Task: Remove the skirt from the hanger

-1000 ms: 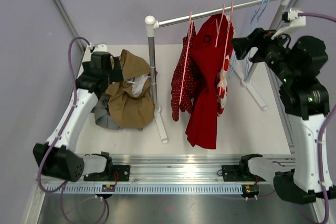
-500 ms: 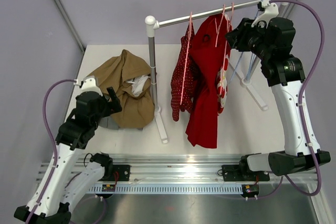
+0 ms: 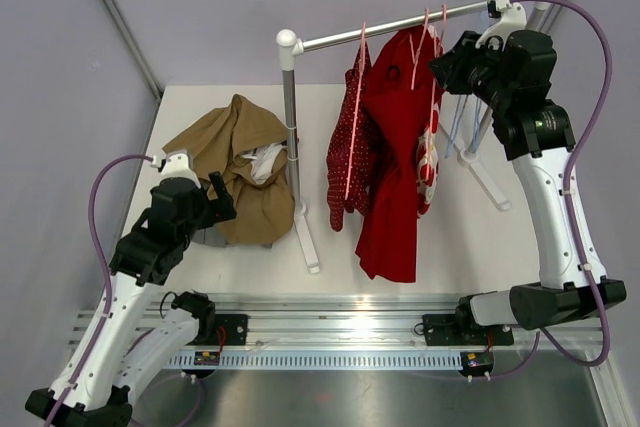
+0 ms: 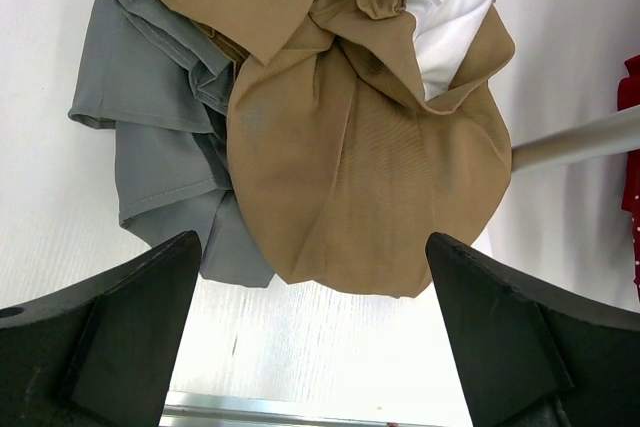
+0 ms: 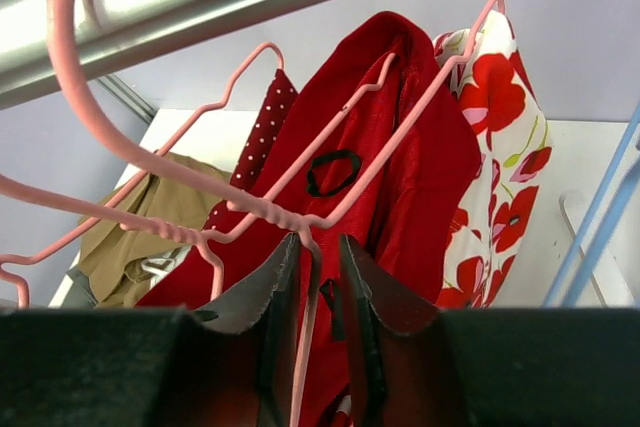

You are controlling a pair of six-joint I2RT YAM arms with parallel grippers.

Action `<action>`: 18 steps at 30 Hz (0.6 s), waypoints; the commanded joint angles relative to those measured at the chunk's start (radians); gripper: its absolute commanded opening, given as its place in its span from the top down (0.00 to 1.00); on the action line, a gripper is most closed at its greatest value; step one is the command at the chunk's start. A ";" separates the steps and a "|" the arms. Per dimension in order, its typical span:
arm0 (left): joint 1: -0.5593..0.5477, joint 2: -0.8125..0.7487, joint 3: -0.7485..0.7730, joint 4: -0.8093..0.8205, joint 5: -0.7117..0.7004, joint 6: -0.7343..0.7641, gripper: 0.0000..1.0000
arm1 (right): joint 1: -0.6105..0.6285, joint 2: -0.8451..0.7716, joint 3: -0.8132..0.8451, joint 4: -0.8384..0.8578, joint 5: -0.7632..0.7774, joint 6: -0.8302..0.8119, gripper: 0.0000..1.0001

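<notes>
Three garments hang from the rail (image 3: 420,22) on pink hangers: a red polka-dot one (image 3: 345,162), a long plain red one (image 3: 392,177) and a white one with red flowers (image 3: 427,162). Which of them is the skirt I cannot tell. My right gripper (image 3: 447,65) (image 5: 320,242) is up under the rail, its jaws narrowed around a pink hanger wire (image 5: 303,347). The wire lies against the left finger and a slim gap shows on the other side. My left gripper (image 3: 215,192) (image 4: 310,239) stands wide open over the table, holding nothing.
A heap of tan cloth (image 3: 240,172) (image 4: 370,167) with grey cloth (image 4: 160,147) and a white piece lies left of the rack's near post (image 3: 292,137). Blue hangers (image 3: 465,117) hang by the far post at the right. The rack's feet spread over the table.
My right gripper lowered to the rail and its jaws drew in around the pink hanger wire. The left arm pulled back from the cloth heap toward the near edge, still open.
</notes>
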 commanded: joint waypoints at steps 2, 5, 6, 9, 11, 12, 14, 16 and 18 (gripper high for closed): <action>-0.005 -0.015 -0.004 0.055 0.032 -0.003 0.01 | 0.010 0.011 0.029 0.033 0.006 0.008 0.71; -0.006 -0.013 -0.003 0.055 0.032 -0.003 0.01 | 0.012 0.019 0.032 0.030 -0.003 0.013 0.86; -0.007 -0.013 -0.003 0.055 0.032 -0.003 0.01 | 0.012 0.019 0.032 0.028 0.000 0.016 0.90; -0.013 -0.018 -0.003 0.058 0.035 0.001 0.01 | 0.012 0.009 0.030 0.020 0.016 0.007 1.00; -0.015 -0.025 0.002 0.066 0.054 0.017 0.01 | 0.013 -0.007 0.035 0.020 0.025 0.001 1.00; -0.015 -0.027 0.008 0.073 0.060 0.025 0.01 | 0.010 -0.012 0.042 0.014 0.040 -0.010 1.00; -0.027 -0.028 0.055 0.075 0.048 0.045 0.01 | 0.012 -0.023 0.081 -0.013 0.063 -0.025 1.00; -0.061 -0.015 0.121 0.066 0.035 0.053 0.01 | 0.012 -0.033 0.122 -0.029 0.103 -0.058 1.00; -0.093 0.033 0.257 0.064 0.046 0.057 0.01 | 0.012 -0.044 0.142 -0.040 0.169 -0.085 1.00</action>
